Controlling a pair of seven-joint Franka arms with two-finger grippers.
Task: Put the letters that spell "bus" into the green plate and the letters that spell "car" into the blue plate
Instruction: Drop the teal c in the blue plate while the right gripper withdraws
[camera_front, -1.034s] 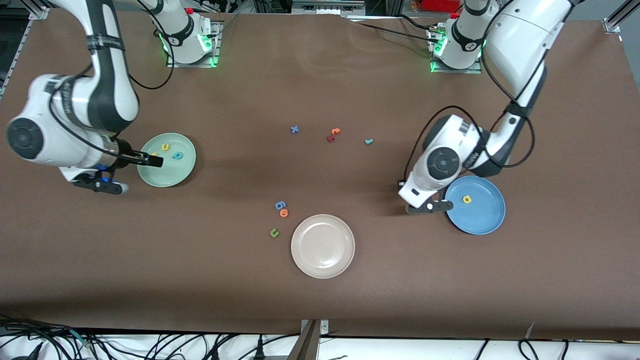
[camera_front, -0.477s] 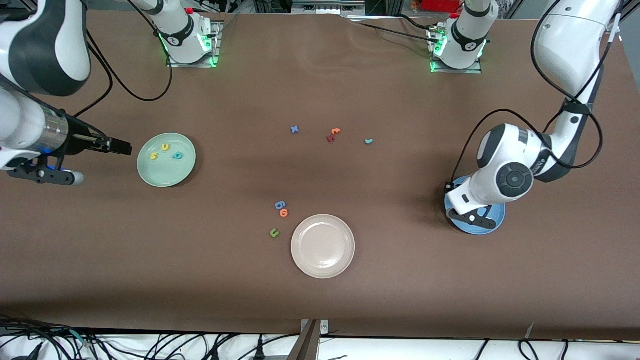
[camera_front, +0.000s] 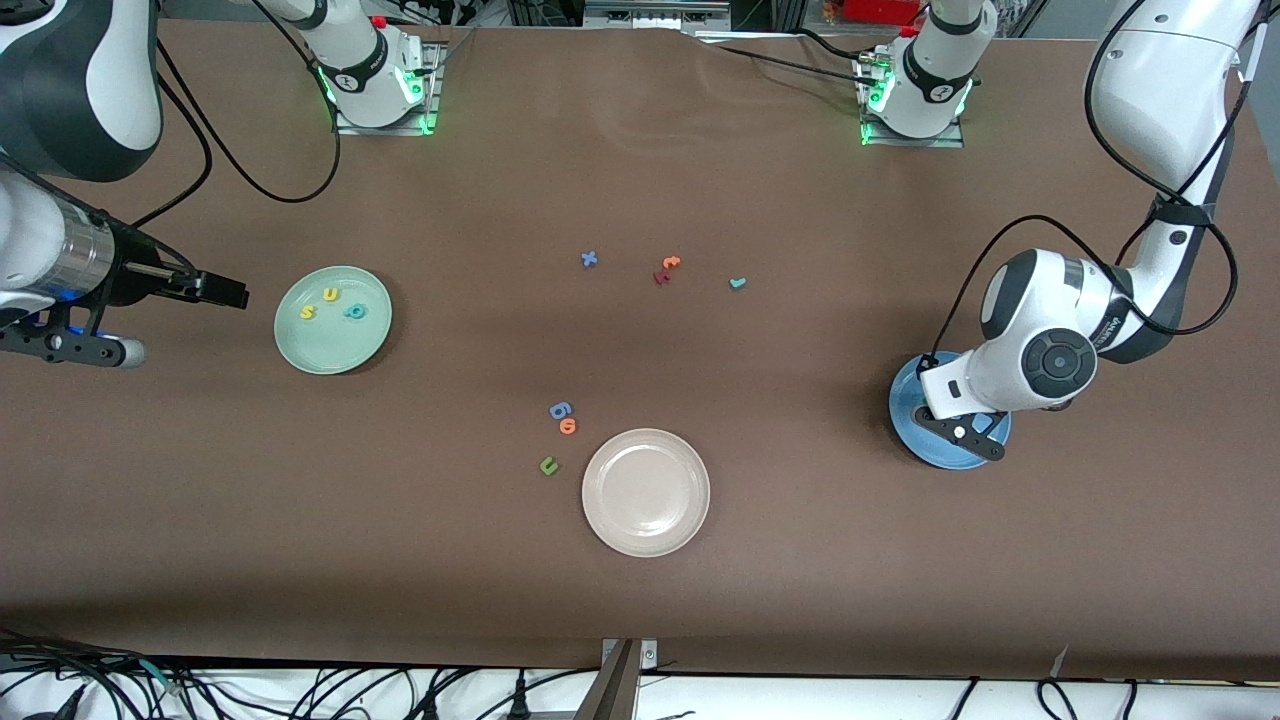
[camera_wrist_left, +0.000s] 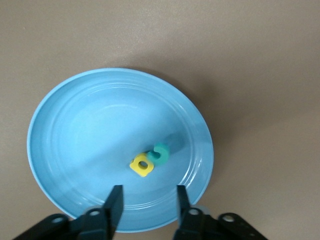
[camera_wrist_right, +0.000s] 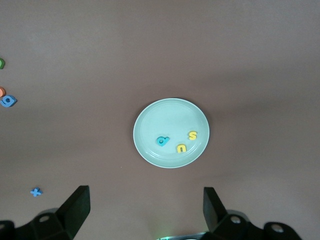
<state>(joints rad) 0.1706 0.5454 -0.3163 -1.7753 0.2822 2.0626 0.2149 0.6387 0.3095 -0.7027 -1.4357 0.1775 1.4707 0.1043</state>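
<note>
The blue plate (camera_wrist_left: 75, 125) holds a yellow "a" (camera_wrist_left: 142, 165) and a teal "c" (camera_wrist_left: 161, 153) side by side. My left gripper (camera_wrist_left: 148, 200) hangs open over that plate's rim with nothing between its fingers. In the front view the left wrist covers most of the blue plate (camera_front: 940, 455). A teal "r" (camera_front: 737, 283) lies on the table's middle. The green plate (camera_front: 333, 345) carries a yellow "s" (camera_front: 308, 313), a yellow "u" (camera_front: 329, 294) and a teal "b" (camera_front: 354, 311). My right gripper (camera_front: 235, 295) is open and empty beside it, toward the right arm's end of the table.
A beige plate (camera_front: 645, 535) sits near the front camera. Beside it lie a blue "g"-like letter (camera_front: 560, 410), an orange "o" (camera_front: 568, 426) and an olive "u" (camera_front: 548, 465). A blue "x" (camera_front: 589, 259) and orange and dark-red "t"-like letters (camera_front: 667, 270) lie near the "r".
My left gripper moved from the blue plate's edge to over it and opened; the teal "c" now lies beside the "a". My right gripper drew back off the green plate.
</note>
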